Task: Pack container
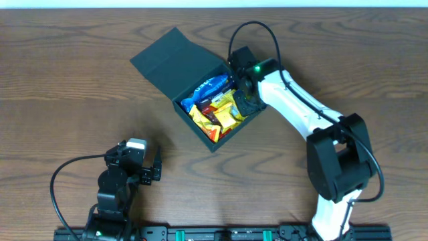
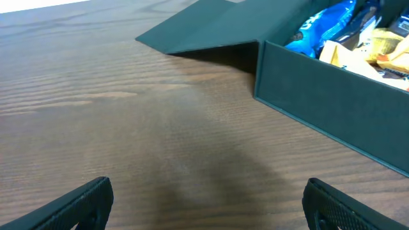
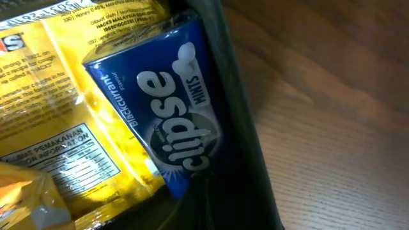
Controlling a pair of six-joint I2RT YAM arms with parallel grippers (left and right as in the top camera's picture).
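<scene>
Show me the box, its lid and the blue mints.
Box [image 2: 319, 96]: left wrist view, side wall.
Lid [image 1: 170, 63]: overhead view, middle of the open flap.
Mints [image 3: 169, 115]: right wrist view, printed blue front.

A dark brown wood-grain table [image 1: 80, 100] is shown, with fine lines running across it. 1 container [image 2: 332, 108], a square teal-black box, is set directly on it near the middle, turned diagonally to the edges. Its flap lid [image 1: 167, 60] is folded open toward the far left. A black rail [image 1: 221, 234] is seen along the near edge.
</scene>
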